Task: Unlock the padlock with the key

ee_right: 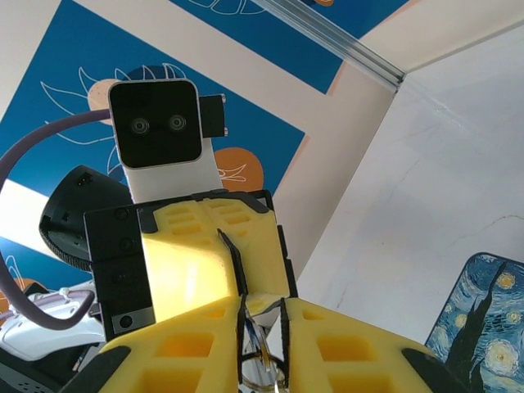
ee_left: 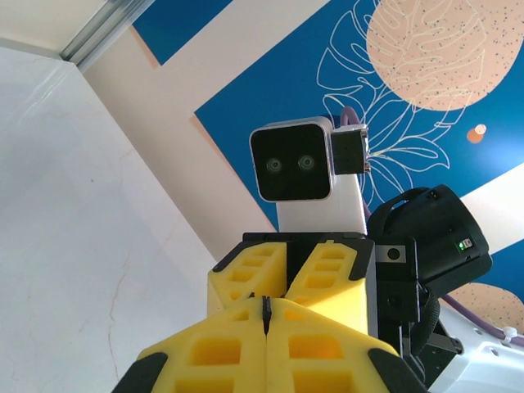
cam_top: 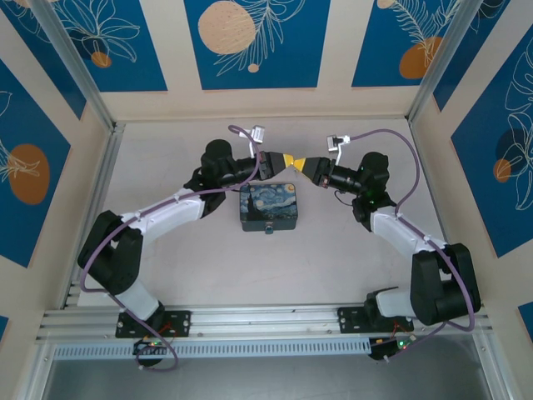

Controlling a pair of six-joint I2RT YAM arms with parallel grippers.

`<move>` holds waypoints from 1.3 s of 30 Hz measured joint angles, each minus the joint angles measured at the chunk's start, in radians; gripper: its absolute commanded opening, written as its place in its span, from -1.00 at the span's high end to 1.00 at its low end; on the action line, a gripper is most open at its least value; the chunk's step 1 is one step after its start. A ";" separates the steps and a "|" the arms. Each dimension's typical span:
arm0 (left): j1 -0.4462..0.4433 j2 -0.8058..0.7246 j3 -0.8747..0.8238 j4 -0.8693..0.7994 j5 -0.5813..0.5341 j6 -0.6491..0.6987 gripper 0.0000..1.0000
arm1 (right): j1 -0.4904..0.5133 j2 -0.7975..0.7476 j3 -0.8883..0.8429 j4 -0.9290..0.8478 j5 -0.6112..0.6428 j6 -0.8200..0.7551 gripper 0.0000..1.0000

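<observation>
**Key transfer above the tin (top and both wrist views).** The left pincer point(cam_top: 291, 159) and the right pincer point(cam_top: 302, 162) meet tip to tip in the air.

- **Left pincer:** it is clamped shut on the small, thin tan-brown metal key point(ee_right: 262, 359). The left wrist view shows the key edge-on, as a dark sliver at the seam of the yellow fingertips point(ee_left: 213, 352).
- **Right pincer:** the key's looped end reaches into it, and its jaws stand narrow on either side of the loop. Whether the pads already bear on the metal cannot be told.

**Step in hand, as judged:** handing over or re-gripping the key between the two pincers, with no approach to the lock yet.

**Padlock:** the tiny blue-grey metal padlock point(cam_top: 268, 227) appears to hang at the near edge of the dark-blue, star-printed rectangular tin point(cam_top: 268, 204). It lies below both pincers and nearer the arm bases, and is too small here to show its keyhole.

**Next move, as judged:** one pincer needs a firm grip that leaves the blade free. It then descends to the padlock with the blade lined up on the keyhole. The other pincer would probably be needed to steady the lock.

**Surroundings:** a pale table point(cam_top: 166, 183), a purple cable point(cam_top: 241, 131) looped beside each wrist, and blue leaf-printed wall panels point(cam_top: 250, 42).

**Likeliest hindrances:** the bulk of the tin directly behind the padlock, and a slip of the key during transfer.
</observation>
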 measured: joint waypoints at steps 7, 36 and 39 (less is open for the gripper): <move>0.000 0.000 -0.006 0.008 -0.024 -0.001 1.00 | 0.000 0.004 0.000 0.000 0.000 0.003 0.52; 0.000 0.000 -0.024 0.033 -0.079 -0.023 1.00 | -0.001 0.015 -0.001 0.007 -0.006 0.011 -0.18; 0.000 0.000 -0.024 0.033 -0.079 -0.023 1.00 | -0.004 0.015 -0.001 0.003 -0.003 0.011 -0.14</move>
